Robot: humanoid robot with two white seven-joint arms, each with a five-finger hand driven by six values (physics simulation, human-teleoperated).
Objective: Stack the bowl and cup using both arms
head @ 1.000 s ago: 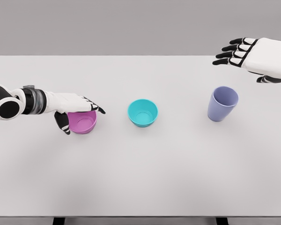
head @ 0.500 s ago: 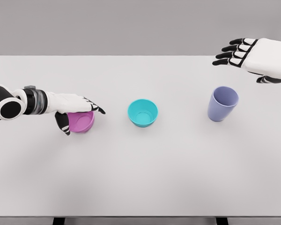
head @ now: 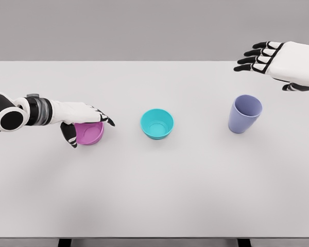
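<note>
A small pink bowl (head: 91, 135) stands on the left of the white table (head: 154, 190). My left hand (head: 88, 127) is closed on it, fingers over the far rim and thumb against its near left side. A teal bowl (head: 157, 123) sits upright at the table's middle, apart from both hands. A lavender cup (head: 244, 114) stands upright to the right. My right hand (head: 261, 57) hovers with fingers spread above the far right of the table, behind and to the right of the cup, holding nothing.
The table's far edge (head: 154, 62) meets a plain grey wall. The near edge runs along the bottom of the view. Nothing else lies on the table.
The pink bowl has shifted slightly left and back within my left hand and looks a little smaller. The right hand, teal bowl and cup have not moved.
</note>
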